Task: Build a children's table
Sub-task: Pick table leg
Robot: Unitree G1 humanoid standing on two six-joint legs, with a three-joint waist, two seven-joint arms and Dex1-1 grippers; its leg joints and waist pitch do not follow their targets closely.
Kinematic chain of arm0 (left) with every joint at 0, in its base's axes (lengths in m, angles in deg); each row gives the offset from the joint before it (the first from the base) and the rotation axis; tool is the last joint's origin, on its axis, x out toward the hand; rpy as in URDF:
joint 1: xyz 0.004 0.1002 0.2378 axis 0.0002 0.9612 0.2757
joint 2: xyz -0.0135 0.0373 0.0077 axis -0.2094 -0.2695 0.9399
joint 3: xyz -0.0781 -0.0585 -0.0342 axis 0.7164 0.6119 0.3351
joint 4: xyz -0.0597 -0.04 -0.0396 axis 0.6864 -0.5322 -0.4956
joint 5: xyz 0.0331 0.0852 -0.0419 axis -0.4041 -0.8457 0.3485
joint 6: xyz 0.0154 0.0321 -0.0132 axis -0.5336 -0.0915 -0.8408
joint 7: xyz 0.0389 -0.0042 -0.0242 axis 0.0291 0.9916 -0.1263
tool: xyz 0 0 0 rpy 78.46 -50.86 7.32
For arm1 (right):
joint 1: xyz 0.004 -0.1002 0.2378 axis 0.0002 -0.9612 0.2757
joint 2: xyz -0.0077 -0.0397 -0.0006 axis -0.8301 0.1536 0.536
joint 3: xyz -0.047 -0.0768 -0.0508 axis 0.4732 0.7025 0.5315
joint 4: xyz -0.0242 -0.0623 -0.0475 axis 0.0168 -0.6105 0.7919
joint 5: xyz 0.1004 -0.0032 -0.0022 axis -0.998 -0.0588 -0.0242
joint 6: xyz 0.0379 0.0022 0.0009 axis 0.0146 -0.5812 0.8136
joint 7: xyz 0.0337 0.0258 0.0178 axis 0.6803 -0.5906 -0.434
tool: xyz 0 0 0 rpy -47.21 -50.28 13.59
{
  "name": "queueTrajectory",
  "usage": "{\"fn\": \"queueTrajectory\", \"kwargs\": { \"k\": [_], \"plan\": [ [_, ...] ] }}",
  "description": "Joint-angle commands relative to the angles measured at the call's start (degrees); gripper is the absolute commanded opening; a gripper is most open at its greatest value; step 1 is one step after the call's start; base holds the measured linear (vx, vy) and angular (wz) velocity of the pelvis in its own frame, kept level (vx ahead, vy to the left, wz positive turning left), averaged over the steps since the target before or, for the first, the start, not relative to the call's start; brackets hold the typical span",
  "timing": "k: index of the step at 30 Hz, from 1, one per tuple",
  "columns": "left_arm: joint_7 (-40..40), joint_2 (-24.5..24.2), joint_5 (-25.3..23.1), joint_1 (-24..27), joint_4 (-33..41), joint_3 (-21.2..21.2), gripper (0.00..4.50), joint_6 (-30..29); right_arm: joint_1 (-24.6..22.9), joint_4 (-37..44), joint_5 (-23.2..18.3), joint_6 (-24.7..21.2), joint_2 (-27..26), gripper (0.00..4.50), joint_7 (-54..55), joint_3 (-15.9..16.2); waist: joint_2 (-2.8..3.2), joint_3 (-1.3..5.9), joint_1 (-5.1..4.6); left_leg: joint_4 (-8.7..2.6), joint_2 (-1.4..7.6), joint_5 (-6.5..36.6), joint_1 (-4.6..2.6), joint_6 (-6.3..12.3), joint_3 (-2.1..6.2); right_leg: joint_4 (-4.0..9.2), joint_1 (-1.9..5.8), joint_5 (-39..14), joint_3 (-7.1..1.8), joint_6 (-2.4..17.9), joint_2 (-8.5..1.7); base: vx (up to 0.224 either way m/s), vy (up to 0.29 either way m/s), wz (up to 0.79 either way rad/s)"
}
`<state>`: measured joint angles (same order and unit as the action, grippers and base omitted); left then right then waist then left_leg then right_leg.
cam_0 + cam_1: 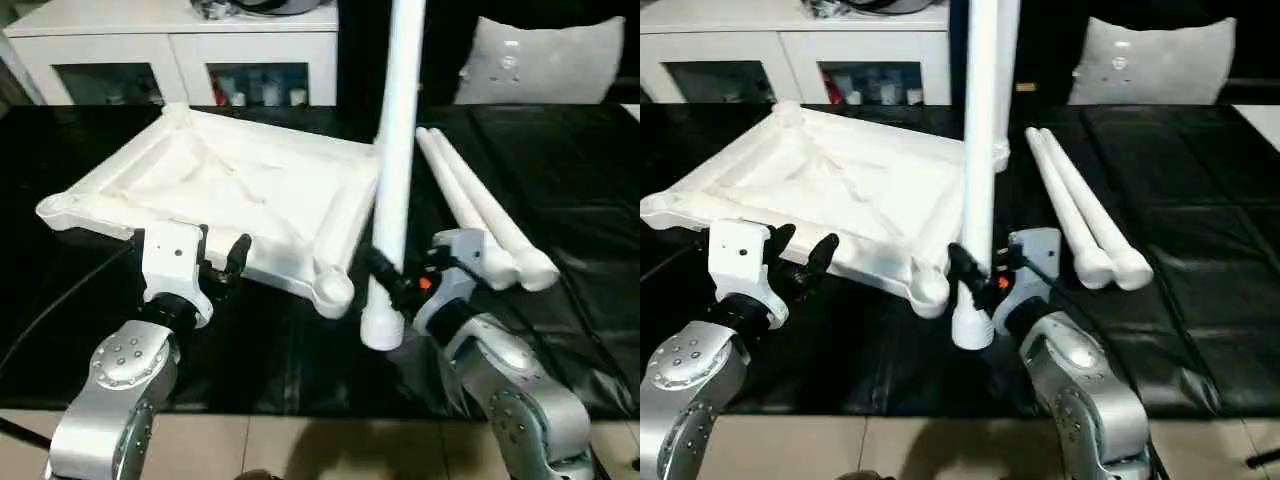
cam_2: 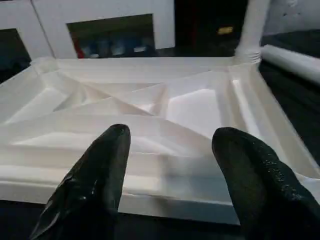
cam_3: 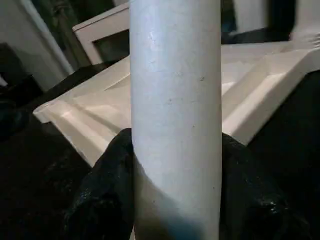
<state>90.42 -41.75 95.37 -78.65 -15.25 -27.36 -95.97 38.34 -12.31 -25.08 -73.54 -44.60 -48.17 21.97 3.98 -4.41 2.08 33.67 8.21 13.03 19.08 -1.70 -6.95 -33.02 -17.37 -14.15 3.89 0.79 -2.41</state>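
Tabletop (image 1: 230, 200) lies upside down on the black-covered table (image 1: 560, 200), ribbed underside up, round sockets at the corners. Right hand (image 1: 385, 275) pinches one leg (image 1: 400, 150) near its threaded end, held close to upright just beside the near-right socket (image 1: 333, 290). Two more legs (image 1: 480, 215) lie side by side on the black cover to the right. Left hand (image 1: 222, 260) is spread, at the top's near edge (contact unclear). White cabinet (image 1: 180, 50) and a grey cushion panel (image 1: 545, 60) behind. Left wrist view shows the diagonal ribs (image 2: 145, 97) close up; right wrist view shows black fingers (image 3: 107, 185) flanking the leg.
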Motion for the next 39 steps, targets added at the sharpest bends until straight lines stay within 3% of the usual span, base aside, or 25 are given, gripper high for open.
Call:
{"fn": "queueTrajectory", "kwargs": {
  "k": [1,2,4,5,6,7,8,9,10,11,12,13,14,15,17,18,19,20,22,28,29,32,36,38,39],
  "plan": [
    [0.21,-0.31,-0.39,-0.65,0.21,0.55,3.39,-0.73,0.98,0.1,-1.43,-0.3,-0.49,1.84,-0.04,-0.15,-1.17,3.52,0.76,-3.1,0.74,1.1,3.85,11.21,1.16,4.02,5.57,-3.69,-1.49,11.76,-4.83,0.094,0.007,0.12],
    [0.09,-0.08,-0.52,-0.58,0.5,0.58,3.39,-0.84,1.22,-0.03,-1.22,-0.47,-0.58,1.84,0.22,-0.32,-0.6,4.23,1.64,-0.9,-0.31,-2.73,5.64,16.26,1.46,5.26,7.48,-5.61,-0.55,8.21,-7.71,0.094,0.007,0.12],
    [-0.18,0.19,-0.47,-0.35,0.91,0.64,3.39,-1.06,1.3,-0.15,-1.0,-0.42,-0.62,1.84,0.18,-0.37,0.51,4.76,1.14,0.08,-0.27,-8.9,5.93,19.4,2.73,5.15,7.73,-4.63,2.05,4.36,-7.29,0.111,0.012,0.56],
    [-0.42,0.26,-0.6,-0.1,1.29,0.33,3.39,-1.45,1.31,-0.27,-0.89,-0.23,-0.78,1.84,0.29,-0.5,1.44,4.41,-0.37,-1.23,0.0,-13.08,1.89,22.45,5.41,3.04,5.5,-2.95,4.69,2.63,-2.73,0.116,0.011,0.69],
    [-0.48,0.27,-0.75,0.13,1.39,0.1,3.39,-1.58,1.27,-0.29,-1.1,-0.08,-0.94,1.84,0.31,-0.68,2.32,4.91,-1.48,-1.48,0.62,-16.06,-3.23,26.16,8.85,0.09,2.06,-4.61,5.51,1.43,0.22,0.153,0.0,0.63],
    [-0.48,0.26,-0.77,0.17,1.4,0.07,3.39,-1.59,1.26,-0.29,-1.16,-0.06,-0.98,1.84,0.32,-0.71,3.42,4.85,-3.63,-0.91,5.53,-18.18,-9.37,27.89,11.1,-3.67,-5.19,-10.28,3.46,0.56,0.33,0.156,-0.024,0.37],
    [-0.28,-0.08,-0.94,0.36,1.35,-0.15,3.39,-1.85,1.33,-0.3,-1.14,0.09,-1.01,1.84,0.36,-0.68,1.83,4.67,-2.07,0.03,8.92,-33.83,-8.41,28.59,12.8,-7.08,-7.05,-8.34,0.35,-1.98,-1.69,0.156,-0.024,0.37],
    [-0.14,-0.34,-1.08,0.42,1.25,-0.3,3.39,-1.96,1.37,-0.31,-0.88,0.2,-0.86,1.84,0.38,-0.56,1.25,4.85,-1.81,0.8,8.68,-48.67,-6.58,26.55,11.54,-7.53,-8.71,0.63,-2.41,-4.63,-3.54,0.0,0.0,0.0],
    [0.04,-0.39,-0.94,0.4,1.07,-0.28,3.39,-2.27,1.33,-0.28,-0.53,0.36,-0.67,1.84,0.54,-0.51,0.22,4.54,-0.78,1.49,4.7,-49.4,-2.99,20.94,7.69,-3.86,-7.03,11.32,-4.15,-4.37,-4.26,-0.14,-0.002,0.12],
    [0.14,-0.34,-0.79,0.38,0.96,-0.2,3.39,-2.44,1.28,-0.26,-0.35,0.45,-0.58,1.84,0.66,-0.51,-3.82,4.78,-0.13,4.47,-2.74,-31.26,1.05,13.93,4.37,-0.77,-3.2,24.01,-7.49,-3.85,-5.29,-0.14,-0.002,0.12],
    [0.76,-0.73,-0.77,0.14,0.62,-0.28,3.39,-2.43,1.1,-0.06,-0.28,0.43,-0.68,1.84,1.02,-0.8,-3.24,4.17,0.95,2.88,-1.68,-15.12,4.37,8.76,4.08,-1.29,-0.39,37.57,-8.51,-3.22,-9.15,-0.127,-0.026,0.1],
    [0.76,-0.73,-0.77,0.14,0.62,-0.28,3.39,-2.43,1.1,-0.06,-0.28,0.43,-0.68,1.84,1.02,-0.8,-3.24,4.17,0.95,2.88,-1.68,-15.12,4.37,8.76,4.08,-1.29,-0.39,37.57,-8.51,-3.22,-9.15,-0.04,-0.072,0.06],
    [1.02,-1.06,-0.89,-0.21,0.04,-0.09,3.39,-2.55,0.76,0.41,-0.13,0.39,-0.67,1.84,1.26,-1.27,-1.26,4.27,1.01,1.0,-0.6,-5.36,2.77,1.13,3.84,-1.38,-0.76,33.25,-5.78,-2.34,-6.74,-0.04,-0.072,0.06],
    [1.04,-1.05,-0.84,-0.25,-0.02,-0.03,3.39,-2.58,0.72,0.47,-0.13,0.37,-0.68,1.84,1.3,-1.33,-1.15,3.94,0.72,0.19,-0.03,-2.69,2.51,-0.33,4.05,-1.01,-0.79,27.06,-5.14,-1.23,-5.94,-0.081,-0.055,-0.01],
    [1.26,-1.06,-0.58,-0.54,-0.45,0.3,3.39,-2.67,0.56,0.75,0.09,0.37,-0.67,1.84,1.61,-1.53,0.82,2.64,-0.5,-2.3,2.24,13.09,1.57,-4.66,4.96,0.47,-1.35,-2.51,-4.38,5.76,-4.98,-0.105,-0.013,-0.05],
    [1.54,-1.12,-0.48,-0.78,-0.77,0.4,3.39,-2.66,0.48,0.99,0.24,0.39,-0.54,1.84,1.88,-1.52,0.79,1.94,-1.02,-2.82,2.65,21.8,0.91,-4.59,4.65,1.63,-2.08,-14.24,-4.46,7.45,-5.12,-0.116,0.002,0.03],
    [1.73,-1.15,-0.4,-0.93,-0.96,0.39,3.39,-2.64,0.43,1.17,0.24,0.4,-0.42,1.84,2.03,-1.5,0.79,1.94,-1.02,-2.82,2.65,21.8,0.91,-4.59,4.65,1.63,-2.08,-14.24,-4.46,7.45,-5.12,-0.095,0.006,0.07],
    [1.92,-1.12,-0.35,-1.12,-1.21,0.34,3.39,-2.59,0.39,1.32,0.23,0.45,-0.25,1.84,2.17,-1.47,0.39,1.2,-1.54,-3.06,2.39,27.39,0.76,-4.11,4.24,3.13,-2.48,-27.29,-4.54,6.12,-5.6,-0.095,0.006,0.07],
    [2.24,-1.11,-0.41,-1.58,-1.87,-0.03,3.39,-2.65,0.3,1.69,0.48,0.28,0.32,1.84,2.59,-1.39,0.79,1.36,-1.87,-2.79,2.03,27.98,0.34,-3.74,4.24,4.31,-2.93,-34.98,-4.38,3.33,-5.95,-0.09,0.007,0.03],
    [2.96,-0.83,-0.04,-2.52,-3.02,-0.64,3.39,-2.31,0.25,2.57,1.16,-0.35,0.33,1.84,3.14,-1.98,1.56,1.77,-2.47,-3.11,2.07,21.21,1.83,-2.36,4.18,4.02,-2.39,-28.68,-4.22,4.56,-5.85,-0.055,0.003,0.03],
    [3.02,-0.69,-0.23,-2.69,-3.23,-0.71,3.39,-2.26,0.19,2.89,1.36,-1.0,0.58,1.84,3.54,-1.88,1.03,2.46,-2.94,-1.59,1.87,18.75,-0.56,-4.39,1.93,5.44,-3.86,-27.87,-5.58,2.46,-4.29,0.0,0.0,0.0],
    [2.89,-0.13,-0.53,-2.91,-3.58,-0.94,3.39,-1.97,0.12,3.61,0.17,-2.49,0.37,1.84,4.7,-2.5,0.87,2.81,-2.66,-1.09,1.47,17.71,-1.81,-7.13,-1.41,5.33,-6.57,-24.57,-6.18,-2.01,0.45,-0.023,0.014,-0.35],
    [2.66,0.61,-0.49,-3.02,-3.68,-1.21,3.39,-1.62,0.28,4.08,0.62,-2.5,1.11,1.84,4.68,-2.43,0.3,4.1,-2.26,-0.59,0.93,12.3,-0.21,-7.63,-2.58,4.21,-5.94,-16.38,-8.21,-3.89,2.24,0.028,0.038,-0.62],
    [2.3,1.88,0.39,-3.2,-3.59,-0.86,3.39,-0.99,0.74,4.62,1.17,-2.74,1.83,1.84,4.59,-2.45,-0.17,4.39,-2.73,1.51,0.15,15.79,-1.47,-5.77,-3.98,5.82,-8.4,-22.95,-9.33,-6.06,4.32,-0.001,0.008,-0.39],
    [2.21,2.29,0.49,-3.19,-3.62,-0.85,3.39,-0.6,0.9,4.91,1.21,-3.02,2.08,1.84,4.54,-2.59,-1.36,4.22,-2.0,-1.18,0.85,11.93,2.59,-2.53,-1.41,2.83,-4.09,-16.56,-8.32,-3.16,0.5,0.053,0.015,-0.33]
  ]
}}
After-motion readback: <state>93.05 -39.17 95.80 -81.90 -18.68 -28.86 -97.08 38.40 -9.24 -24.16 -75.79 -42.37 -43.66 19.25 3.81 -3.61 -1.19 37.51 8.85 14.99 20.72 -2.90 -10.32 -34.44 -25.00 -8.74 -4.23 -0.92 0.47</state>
